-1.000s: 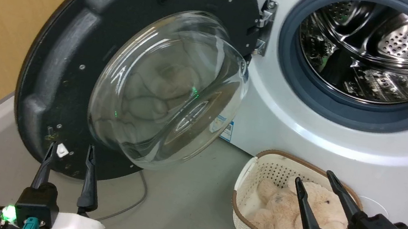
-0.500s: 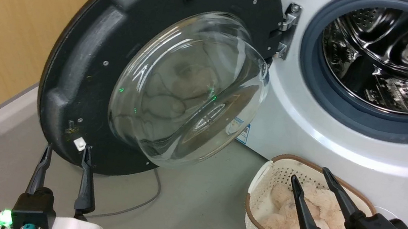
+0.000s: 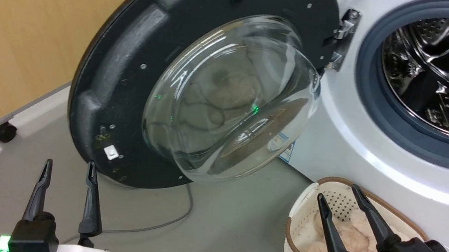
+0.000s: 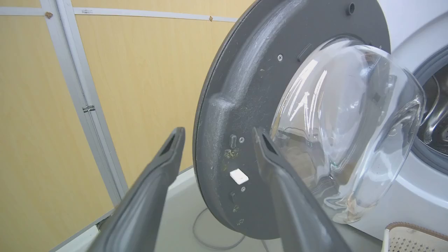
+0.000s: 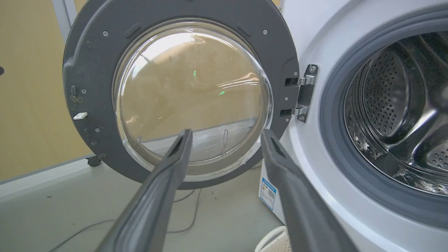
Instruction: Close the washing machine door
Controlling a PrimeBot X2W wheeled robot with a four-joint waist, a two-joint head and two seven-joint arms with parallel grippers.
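over grey floor (image 3: 226, 233), by yellow wall (image 3: 25, 3), the door (image 3: 127, 62) stands open.

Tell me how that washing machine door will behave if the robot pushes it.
The washing machine door likely swings as one rigid disc about its metal hinge. Its glass bowl looks smooth, probably slippery and breakable; the black rim seems safer to push.
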